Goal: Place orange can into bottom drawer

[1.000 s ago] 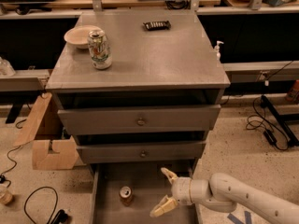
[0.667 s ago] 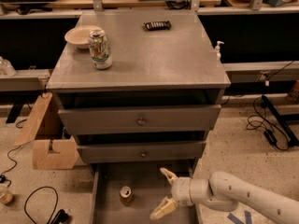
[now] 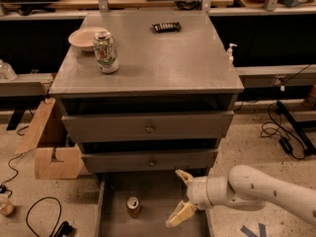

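One orange can (image 3: 133, 206) stands upright on the flat grey floor of the bottom drawer (image 3: 150, 187); just beside it the gripper (image 3: 178, 195) hangs empty, tan fingers (image 3: 178, 215) spread; a white-green can (image 3: 105, 52) sits on top.

Dim warm overhead light, soft blur, pale hand (image 3: 180, 195) bright over the shadowed bottom drawer (image 3: 143, 186).

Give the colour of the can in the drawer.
Mottled orange-copper can; camera view. Open pincer beside it.
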Robot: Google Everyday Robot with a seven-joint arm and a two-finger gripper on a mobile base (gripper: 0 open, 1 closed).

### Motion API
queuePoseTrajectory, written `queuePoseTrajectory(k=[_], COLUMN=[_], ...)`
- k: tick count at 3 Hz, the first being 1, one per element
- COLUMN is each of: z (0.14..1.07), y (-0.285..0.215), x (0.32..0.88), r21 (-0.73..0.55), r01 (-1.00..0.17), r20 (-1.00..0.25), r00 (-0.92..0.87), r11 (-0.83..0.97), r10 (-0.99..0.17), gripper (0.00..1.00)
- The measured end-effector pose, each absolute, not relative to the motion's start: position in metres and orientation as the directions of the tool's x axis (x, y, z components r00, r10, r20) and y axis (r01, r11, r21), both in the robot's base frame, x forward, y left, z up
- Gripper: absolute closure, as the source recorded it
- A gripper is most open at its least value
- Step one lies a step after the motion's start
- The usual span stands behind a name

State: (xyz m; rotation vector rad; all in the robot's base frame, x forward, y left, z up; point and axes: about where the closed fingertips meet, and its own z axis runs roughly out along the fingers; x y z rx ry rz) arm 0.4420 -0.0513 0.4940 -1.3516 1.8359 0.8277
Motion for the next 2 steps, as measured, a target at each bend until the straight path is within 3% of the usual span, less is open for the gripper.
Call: queuePoseTrajectory(k=[2], z=[0.633], y=[-0.101], x=[0.44], r21=[0.053], r01=[-0.969], r20=[-0.736], r00=[-0.201], r11=[0.24], r10=[-0.647], gripper=[0.0])
